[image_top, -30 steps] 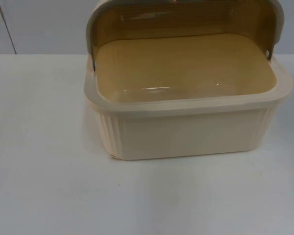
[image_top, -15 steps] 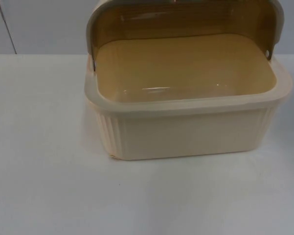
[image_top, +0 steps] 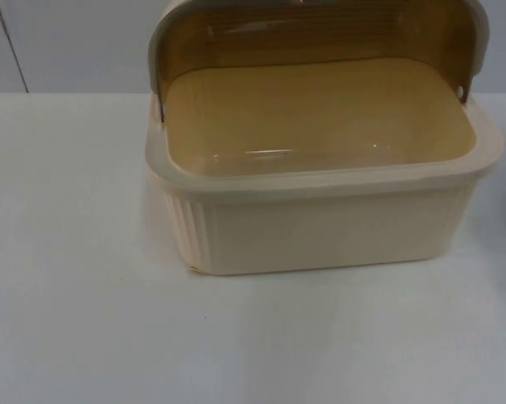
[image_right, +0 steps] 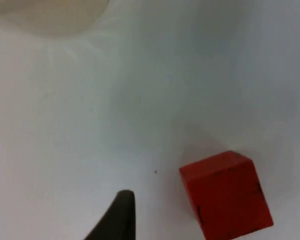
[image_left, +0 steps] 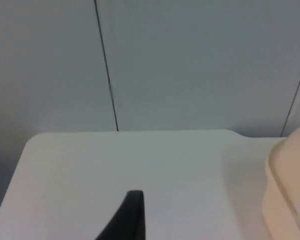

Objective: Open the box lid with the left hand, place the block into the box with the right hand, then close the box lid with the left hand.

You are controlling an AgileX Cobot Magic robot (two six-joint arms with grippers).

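A black fingertip (image_left: 130, 217) over the white table (image_left: 115, 165), the cream box (image_left: 288, 190) nearby.

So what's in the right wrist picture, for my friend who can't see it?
A red block sits on the white table, beside the right gripper's black fingertip, not touching it. A bit of the cream box shows farther off.

From where I'm standing, the left gripper (image_left: 129, 220) is showing as one plain black tip, matte and unmarked, with no screws or lettering that I can make out. It is narrowing upward into a slim blade shape and ending in a small squared-off top. The right gripper (image_right: 117, 220) is showing as a similar dark tip, looking black to brownish. It is tapering to a softer, rounded end, and its edges are looking hazy.
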